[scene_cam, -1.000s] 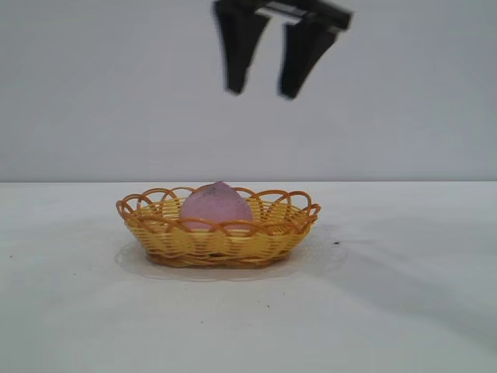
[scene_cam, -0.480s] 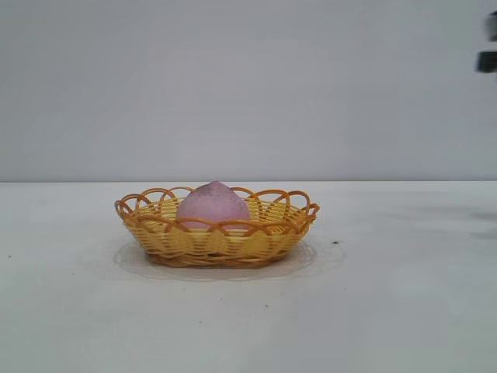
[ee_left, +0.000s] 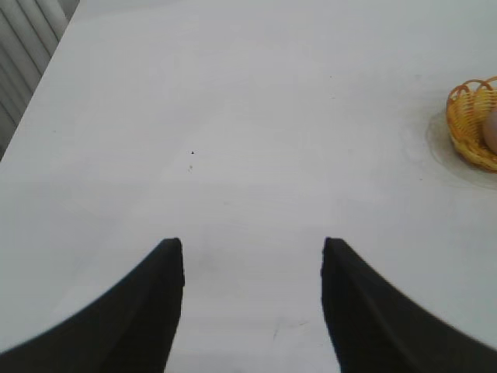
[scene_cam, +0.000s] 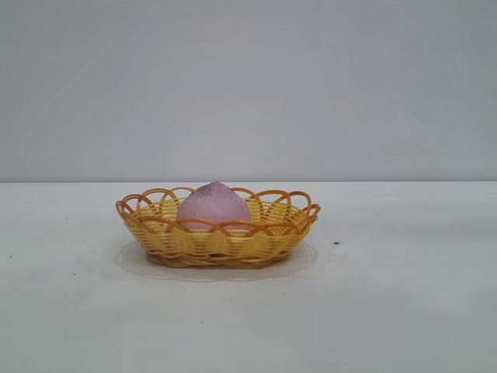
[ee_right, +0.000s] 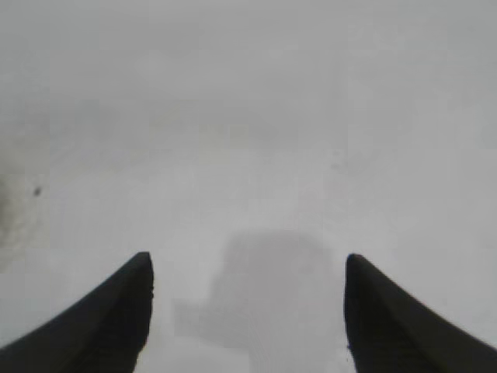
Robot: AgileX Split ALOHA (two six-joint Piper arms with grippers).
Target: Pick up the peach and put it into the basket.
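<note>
The dusty pink peach (scene_cam: 214,207) sits inside the yellow wicker basket (scene_cam: 233,241) with the orange-brown looped rim, at the middle of the white table. Neither gripper shows in the exterior view. In the left wrist view my left gripper (ee_left: 252,249) is open and empty above bare table, with the basket (ee_left: 468,124) far off at the picture's edge and a sliver of the peach (ee_left: 491,130) in it. In the right wrist view my right gripper (ee_right: 248,264) is open and empty over bare table; basket and peach are out of that view.
The white table (scene_cam: 404,311) spreads around the basket, with a grey wall behind. The table's edge and a ribbed grey surface (ee_left: 23,54) show in the left wrist view. A small dark speck (scene_cam: 335,243) lies right of the basket.
The right gripper, open above the basket a second ago, has moved off to the right and out of the exterior view. The peach and basket stay put.
</note>
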